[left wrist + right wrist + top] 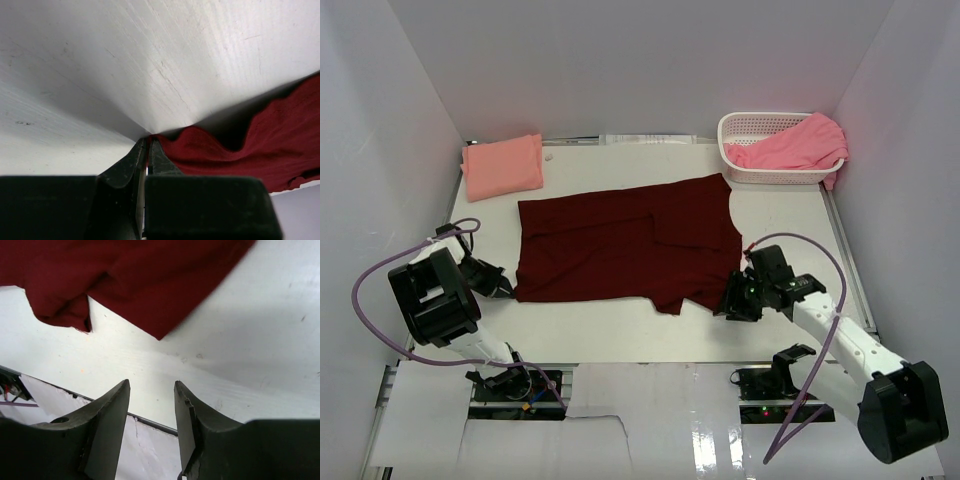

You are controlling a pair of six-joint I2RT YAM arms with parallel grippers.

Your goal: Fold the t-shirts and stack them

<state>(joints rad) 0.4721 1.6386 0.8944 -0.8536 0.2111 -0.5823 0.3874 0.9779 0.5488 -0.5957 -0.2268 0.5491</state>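
The dark maroon t-shirt (620, 245) lies spread flat in the middle of the table. My left gripper (506, 288) is at its near left corner; in the left wrist view the jaws (148, 141) are closed together with the maroon cloth (240, 155) pinched at their tips. My right gripper (728, 306) is open and empty just off the shirt's near right corner; in the right wrist view (151, 385) the maroon hem (140, 285) lies ahead of it. The salmon-peach t-shirt (502, 166) lies folded at the back left. The brighter pink t-shirt (795, 148) hangs out of the basket.
A white lattice basket (752, 124) stands at the back right corner. White walls close in the table on the left, back and right. The table's near edge (150, 422) runs just below my right gripper.
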